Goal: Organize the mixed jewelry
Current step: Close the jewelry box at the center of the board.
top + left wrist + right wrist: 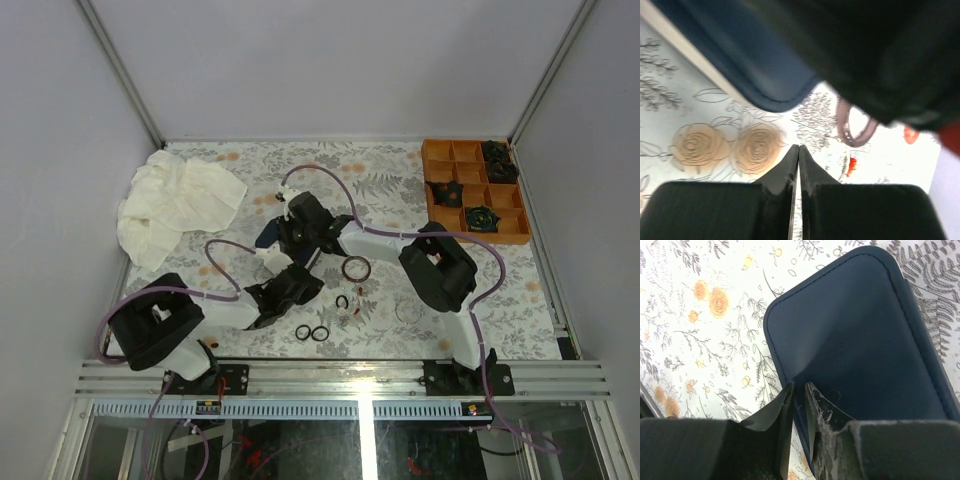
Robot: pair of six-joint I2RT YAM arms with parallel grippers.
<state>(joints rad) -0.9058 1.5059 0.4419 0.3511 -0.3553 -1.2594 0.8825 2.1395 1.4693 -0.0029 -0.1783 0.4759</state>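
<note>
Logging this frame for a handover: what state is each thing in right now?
left gripper: shut, empty
right gripper: shut on the navy case at its edge
navy case: pinched; open or closed unclear
bangle: lying loose, untouched
black rings: loose, side by side
white cloth: crumpled
orange tray: black rosettes in some compartments

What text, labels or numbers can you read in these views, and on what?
None can be read. The smooth navy case is plain, the orange plastic divided tray bears no label, the floral-print table cover shows only flowers. Any marks on the metal front rail are too small to tell.
</note>
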